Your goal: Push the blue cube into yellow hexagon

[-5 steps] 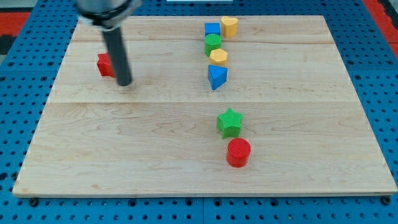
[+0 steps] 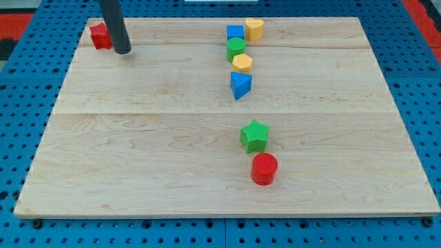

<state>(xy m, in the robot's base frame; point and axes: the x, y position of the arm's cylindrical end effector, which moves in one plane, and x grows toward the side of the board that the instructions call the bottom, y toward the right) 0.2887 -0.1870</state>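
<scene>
No writing, label, brand, number or sign can be read anywhere: the wooden board (image 2: pixel 172 151), the blocks and the blue pegboard (image 2: pixel 427 103) are all unmarked.
</scene>
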